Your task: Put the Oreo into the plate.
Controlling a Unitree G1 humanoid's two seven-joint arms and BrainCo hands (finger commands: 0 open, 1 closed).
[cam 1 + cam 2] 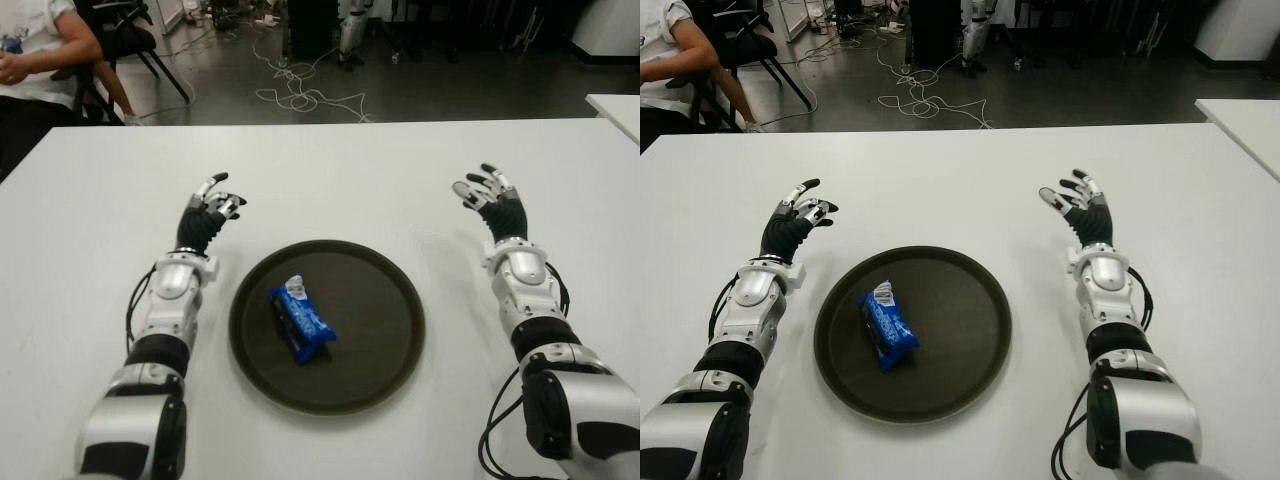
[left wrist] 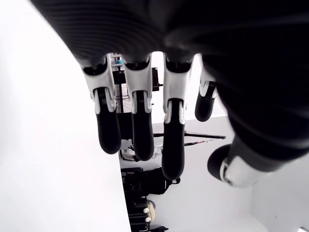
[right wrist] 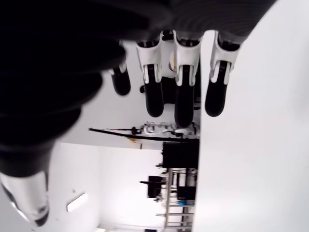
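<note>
Blue Oreo pack in dark plate | left robot hand empty, fingers loose | right robot hand empty, fingers spread

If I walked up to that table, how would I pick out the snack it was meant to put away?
Look at the white table and find the round dark plate between the robot's two arms. The Oreo lies inside it, left of the middle. It is a small blue packet with a white end, the only coloured thing on the table; the left hand and right hand both hold nothing.
</note>
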